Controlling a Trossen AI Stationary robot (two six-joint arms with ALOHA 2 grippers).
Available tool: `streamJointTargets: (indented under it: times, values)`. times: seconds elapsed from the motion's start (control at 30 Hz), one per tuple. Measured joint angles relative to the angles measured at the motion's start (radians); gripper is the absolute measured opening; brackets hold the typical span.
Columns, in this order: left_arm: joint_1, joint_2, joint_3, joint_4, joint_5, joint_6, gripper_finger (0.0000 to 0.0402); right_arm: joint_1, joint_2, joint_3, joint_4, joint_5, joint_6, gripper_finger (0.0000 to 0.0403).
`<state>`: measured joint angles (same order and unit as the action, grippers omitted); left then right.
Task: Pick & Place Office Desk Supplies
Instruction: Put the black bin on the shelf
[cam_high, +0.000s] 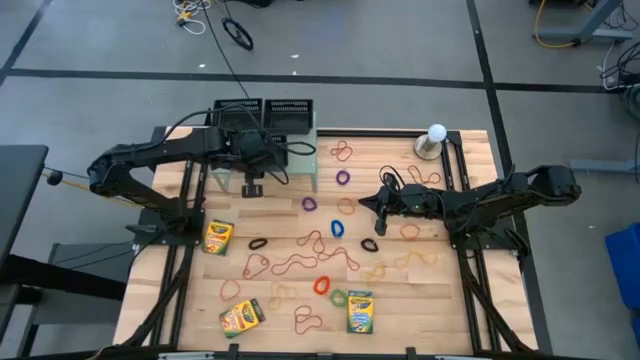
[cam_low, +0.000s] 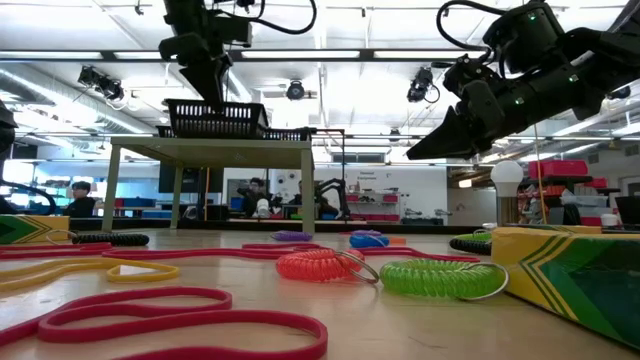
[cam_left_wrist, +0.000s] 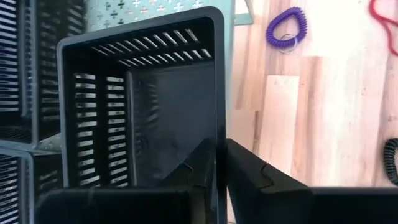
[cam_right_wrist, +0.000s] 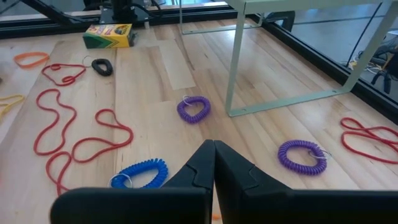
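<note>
A black mesh tray (cam_left_wrist: 143, 106) stands on the pale green shelf (cam_left_wrist: 155, 9) at the table's far middle, beside two other black trays (cam_high: 290, 112). My left gripper (cam_left_wrist: 219, 163) comes down on it from above and is shut on its wall; the low view shows the gripper (cam_low: 210, 80) over the tray (cam_low: 220, 118). My right gripper (cam_high: 365, 203) hangs shut above the table's middle right, holding nothing. Below it lie a blue coil (cam_right_wrist: 140, 173) and purple coils (cam_right_wrist: 194, 109). Crayon boxes (cam_high: 218, 236) and rubber bands (cam_high: 300, 262) lie across the wood. My left gripper has the tray's side wall (cam_left_wrist: 219, 121) between its fingers, one finger (cam_left_wrist: 200, 158) inside the tray and the other (cam_left_wrist: 244, 158) outside. The fingers slant down from above. The tray sits upright with its open top up; whether its bottom rests on the shelf, I cannot tell.
A white ball on a grey stand (cam_high: 436, 140) is at the far right. Two more crayon boxes (cam_high: 241, 315) (cam_high: 359, 311) lie near the front edge. Red and green coils (cam_low: 400, 275) lie mid-table. The shelf's legs (cam_right_wrist: 235, 68) stand on the wood near my right gripper.
</note>
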<state>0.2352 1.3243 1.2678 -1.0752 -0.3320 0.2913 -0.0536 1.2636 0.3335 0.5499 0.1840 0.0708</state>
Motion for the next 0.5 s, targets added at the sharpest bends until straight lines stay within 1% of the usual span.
streamJointTargets:
  times: [0.1, 0.23, 0.5]
  values:
    - [0.000, 0.000, 0.000, -0.003, -0.038, 0.000, 0.0069, 0.000, 0.000, 0.000, 0.000, 0.000, 0.000, 0.0011]
    - [0.000, 0.000, 0.000, -0.006, -0.053, 0.000, 0.0084, 0.000, 0.000, 0.000, 0.000, 0.000, 0.000, 0.0011]
    - [-0.012, 0.000, 0.000, -0.006, -0.061, 0.021, 0.0090, 0.000, 0.000, 0.000, 0.000, 0.000, 0.001, 0.0011]
